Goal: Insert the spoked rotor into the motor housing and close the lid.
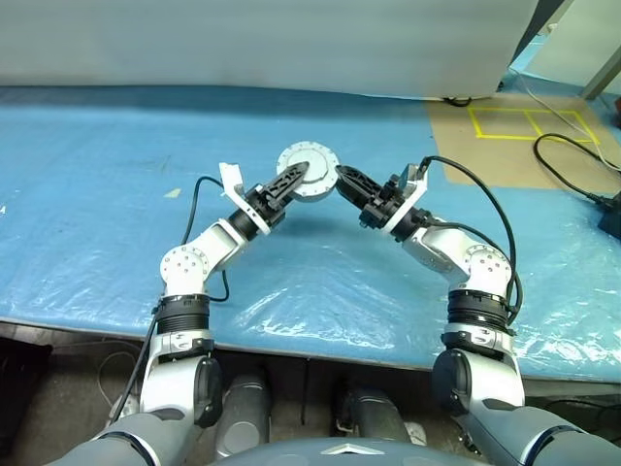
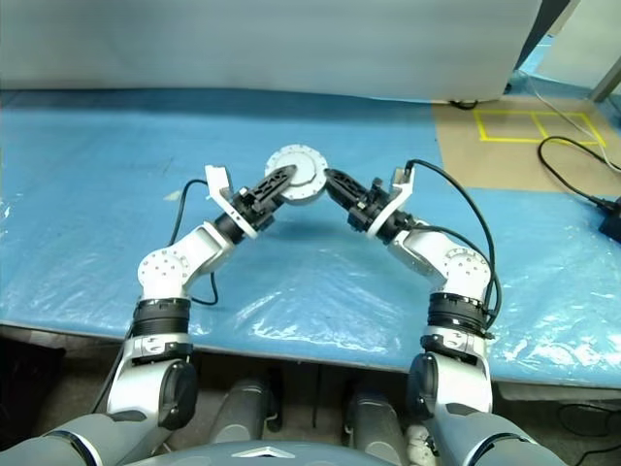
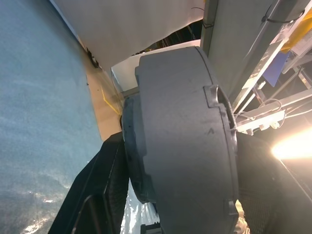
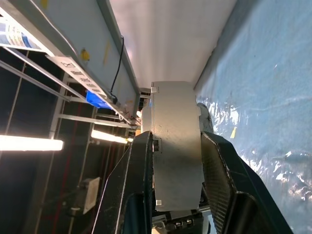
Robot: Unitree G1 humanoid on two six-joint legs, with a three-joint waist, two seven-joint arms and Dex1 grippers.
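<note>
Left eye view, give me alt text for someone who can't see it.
Both grippers hold a round silver-grey motor housing up between them above a blue plastic-covered table, the left gripper gripping one side and the right gripper the other. A black cable lies on the table's brown far corner.

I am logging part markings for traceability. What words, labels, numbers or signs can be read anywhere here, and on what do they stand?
No text can be read.
motor housing: a small raised mark on its grey side wall, not readable as a letter.
white label strip on the rack behind: dark print, too small to read.
yellow floor tape: plain outlines, no writing.
</note>
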